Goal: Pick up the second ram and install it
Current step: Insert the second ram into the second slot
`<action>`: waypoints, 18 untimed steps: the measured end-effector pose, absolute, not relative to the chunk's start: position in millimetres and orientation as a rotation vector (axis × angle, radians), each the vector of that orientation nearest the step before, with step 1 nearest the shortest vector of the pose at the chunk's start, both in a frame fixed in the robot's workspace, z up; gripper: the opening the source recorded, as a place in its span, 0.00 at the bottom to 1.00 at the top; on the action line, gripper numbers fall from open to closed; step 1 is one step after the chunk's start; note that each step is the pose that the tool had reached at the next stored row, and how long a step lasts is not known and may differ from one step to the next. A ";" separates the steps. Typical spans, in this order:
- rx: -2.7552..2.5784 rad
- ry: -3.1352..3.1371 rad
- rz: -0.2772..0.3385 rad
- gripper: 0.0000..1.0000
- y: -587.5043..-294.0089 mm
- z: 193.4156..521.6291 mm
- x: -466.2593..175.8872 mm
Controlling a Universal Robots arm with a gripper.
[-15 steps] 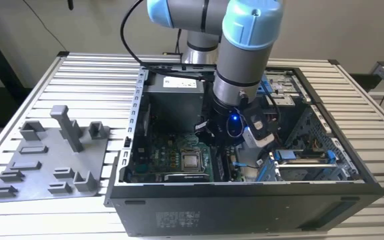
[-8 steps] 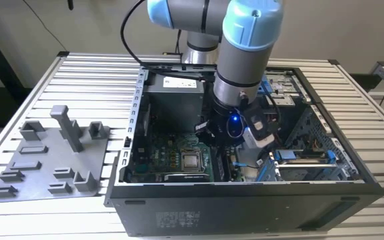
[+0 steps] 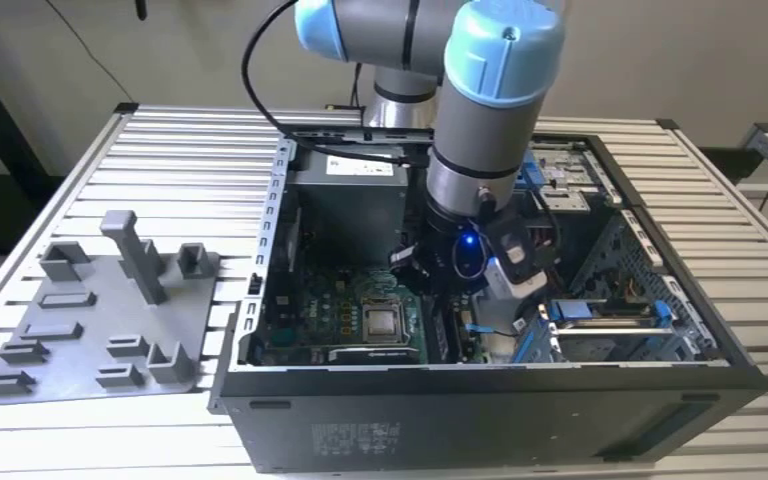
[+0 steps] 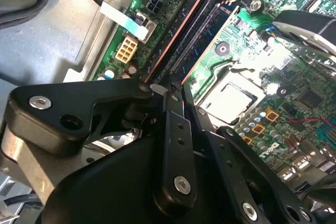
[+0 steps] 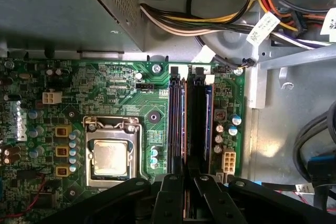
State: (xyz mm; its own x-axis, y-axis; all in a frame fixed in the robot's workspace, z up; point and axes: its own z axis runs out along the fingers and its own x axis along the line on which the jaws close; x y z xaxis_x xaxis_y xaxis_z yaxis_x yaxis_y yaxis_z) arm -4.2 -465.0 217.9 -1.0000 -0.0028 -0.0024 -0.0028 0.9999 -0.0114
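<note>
My gripper (image 3: 454, 298) reaches down inside the open computer case (image 3: 491, 385), over the motherboard's memory slots (image 5: 197, 124). In both wrist views the two black fingers stand close together at the near end of the slots, with a thin brown-edged strip between them. That strip is the second ram (image 5: 184, 129), seen edge-on and standing upright along a slot beside the processor socket (image 5: 107, 156). From the gripper (image 4: 173, 88) the second ram (image 4: 197, 40) runs away as a thin dark line. How deep it sits in the slot I cannot tell. The gripper (image 5: 186, 176) is shut on it.
The grey power supply (image 5: 68, 9) and a bundle of coloured cables (image 5: 226, 19) lie just past the slots' far end. Small capacitors (image 5: 233, 124) stand beside the slots. Outside the case, a grey fixture plate (image 3: 104, 320) with upright blocks sits at the exterior view's left.
</note>
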 end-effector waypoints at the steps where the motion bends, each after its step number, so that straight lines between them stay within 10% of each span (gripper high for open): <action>1: -0.004 3.139 -0.018 0.14 -465.0 217.8 -4.2; 18: -0.004 3.139 -0.019 0.14 -464.4 217.9 -4.1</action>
